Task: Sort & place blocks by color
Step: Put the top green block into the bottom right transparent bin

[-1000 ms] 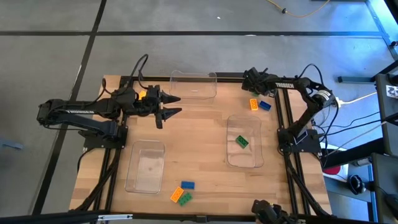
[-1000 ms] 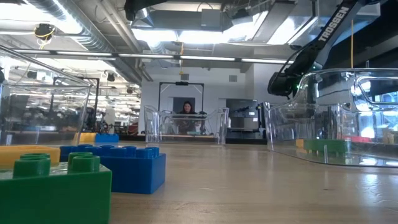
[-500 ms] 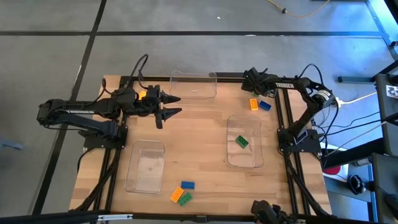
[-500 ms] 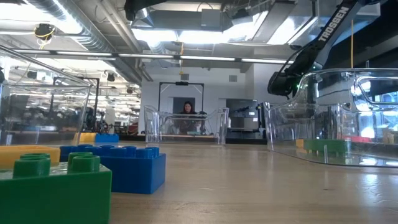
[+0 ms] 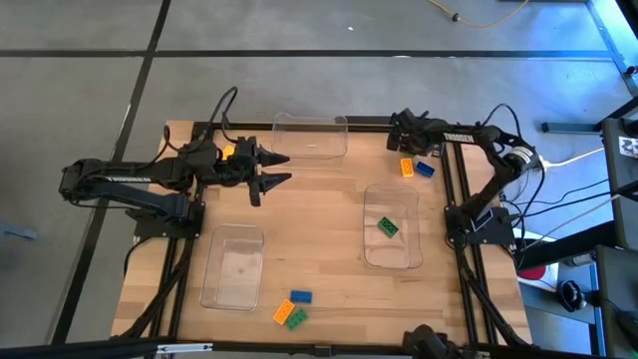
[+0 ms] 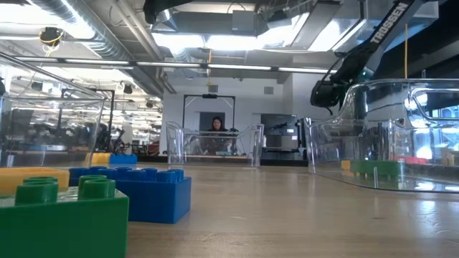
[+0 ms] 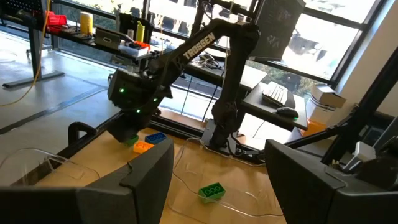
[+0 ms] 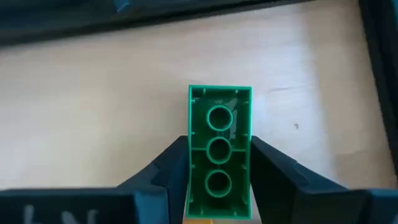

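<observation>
Near the table's six o'clock edge, three loose blocks sit bunched: an orange brick [image 5: 283, 313], a green brick [image 5: 296, 318] and a blue brick [image 5: 301, 296], none sorted yet. Just beyond them, toward eight o'clock, stands a clear tray [image 5: 232, 265], nothing visible in it. At about four o'clock a second tray [image 5: 370, 251] already holds one green block [image 5: 387, 227], so I judge this is the green bin.

Farther back, at ten o'clock, the left gripper [image 5: 275, 171] hangs above the wood with fingers spread, grasping nothing, waiting beside a third tray [image 5: 310, 121] at twelve o'clock. A yellow block [image 5: 228, 152] peeks out by its wrist.

Farthest, at two o'clock, the right gripper [image 5: 404, 138] hovers over an orange block [image 5: 407, 168] and a blue block [image 5: 426, 170]. Its wrist view shows a green two-by-four brick [image 8: 219, 152], underside up, clamped between the fingers [image 8: 166, 168], lifted clear of the wood, presumably bound for the green tray.

Against a second earlier, the right gripper has shifted only slightly; its grip has tightened. Left arm unchanged.
</observation>
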You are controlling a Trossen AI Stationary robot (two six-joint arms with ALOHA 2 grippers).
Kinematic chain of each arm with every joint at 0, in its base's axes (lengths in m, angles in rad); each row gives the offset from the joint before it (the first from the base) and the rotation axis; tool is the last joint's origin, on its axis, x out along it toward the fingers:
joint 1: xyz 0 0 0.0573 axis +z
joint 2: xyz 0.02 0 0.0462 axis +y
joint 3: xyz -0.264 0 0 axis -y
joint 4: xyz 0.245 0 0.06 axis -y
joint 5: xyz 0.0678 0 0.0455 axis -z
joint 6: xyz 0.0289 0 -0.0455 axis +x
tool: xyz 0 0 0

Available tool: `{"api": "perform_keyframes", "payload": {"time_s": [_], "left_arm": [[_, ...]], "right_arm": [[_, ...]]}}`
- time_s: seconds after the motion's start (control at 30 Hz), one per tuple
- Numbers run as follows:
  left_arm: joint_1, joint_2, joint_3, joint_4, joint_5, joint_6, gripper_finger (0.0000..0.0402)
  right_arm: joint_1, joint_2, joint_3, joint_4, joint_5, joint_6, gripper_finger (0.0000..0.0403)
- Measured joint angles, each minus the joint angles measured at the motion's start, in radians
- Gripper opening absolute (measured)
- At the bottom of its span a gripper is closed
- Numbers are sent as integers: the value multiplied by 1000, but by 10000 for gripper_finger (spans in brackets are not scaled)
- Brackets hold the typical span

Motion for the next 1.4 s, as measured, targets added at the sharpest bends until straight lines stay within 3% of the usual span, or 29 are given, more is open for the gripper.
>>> {"api": "perform_keyframes", "payload": {"time_s": [0.23,0.5,0.63,0.8,0.93,1.4], "left_arm": [[0,0,0,0,0,0,243],[0,0,0,0,0,0,243],[0,0,0,0,0,4,243],[0,0,0,1,0,11,243],[0,0,0,15,-6,40,243],[0,0,0,20,-8,31,243]], "right_arm": [[52,-310,1,0,23,-322,136],[263,-717,2,108,-336,-479,136],[445,-838,2,145,-368,-431,136],[669,-889,2,293,-360,-422,136],[779,-876,2,393,-290,-455,136],[808,-867,2,411,-252,-457,136]]}}
